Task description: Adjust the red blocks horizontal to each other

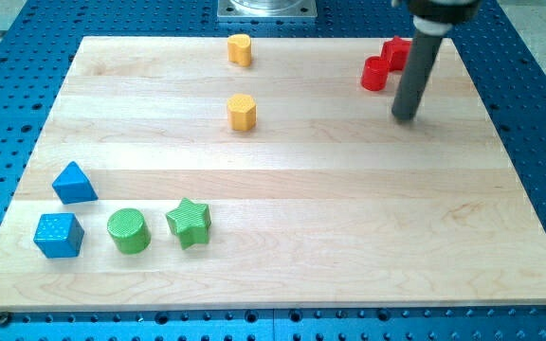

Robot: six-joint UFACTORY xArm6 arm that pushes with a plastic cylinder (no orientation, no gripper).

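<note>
The two red plastic blocks sat near the view's top right corner of the pale wooden board (282, 199), and everything else lay apart from them. Nearest the view's bottom stood the blue cube (58, 235), the green cylinder (128, 230) and the green star (189, 222), with the blue triangular block (73, 182) just above them. Farther up, mid-board, was the yellow hexagonal block (242, 112), and beyond it, by the top edge, a second yellow block (240, 48) of rounder outline.

I carried no jaws to open or close, only the dark rod. My tip (405, 116) rested on the board, below and to the right of the reds, touching neither. The red cylinder-like block (375, 74) lay up and to the left of my tip. The other red block (395, 53), partly hidden behind my rod so that I could not be sure of its shape, sat higher and slightly right of the first. The pair therefore ran on a slant, and I judged that the next push needed to bring them level with each other.
</note>
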